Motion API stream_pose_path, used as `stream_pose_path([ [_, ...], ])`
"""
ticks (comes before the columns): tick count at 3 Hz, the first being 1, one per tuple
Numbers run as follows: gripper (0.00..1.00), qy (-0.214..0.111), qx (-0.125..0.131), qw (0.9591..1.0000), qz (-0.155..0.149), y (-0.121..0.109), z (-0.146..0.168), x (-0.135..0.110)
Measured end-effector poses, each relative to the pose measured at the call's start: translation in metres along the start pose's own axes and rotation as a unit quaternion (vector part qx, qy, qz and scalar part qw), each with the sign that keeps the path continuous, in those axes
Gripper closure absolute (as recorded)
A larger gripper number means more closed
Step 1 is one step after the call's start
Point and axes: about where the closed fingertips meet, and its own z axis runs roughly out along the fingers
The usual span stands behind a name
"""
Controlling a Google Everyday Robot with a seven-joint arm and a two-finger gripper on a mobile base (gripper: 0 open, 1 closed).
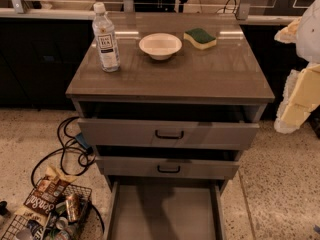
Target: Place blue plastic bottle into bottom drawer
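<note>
Lowest wide grey cabinet drawer [165,216] pulled open (upper two only ajar). Tall clear bluish plastic bottle [106,39] stands upright at left of cabinet top, long axis vertical. Cream-padded gripper [292,69] hangs far right, fingers spread, gripping nothing. Bottle lies well left of it, beyond white bowl [160,45].
</note>
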Motion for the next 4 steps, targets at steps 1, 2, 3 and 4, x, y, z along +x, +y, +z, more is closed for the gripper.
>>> stream_pose_path([
  [1, 0.0, 0.0, 0.0, 1.0, 0.0, 0.0, 0.0, 0.0],
  [2, 0.0, -0.016, 0.014, 0.9997, 0.01, -0.006, 0.0, -0.003],
  [3, 0.0, -0.054, 0.05, 0.9968, 0.03, -0.02, 0.001, -0.009],
  [4, 0.0, -0.13, 0.085, 0.9862, 0.059, -0.041, 0.011, -0.026],
])
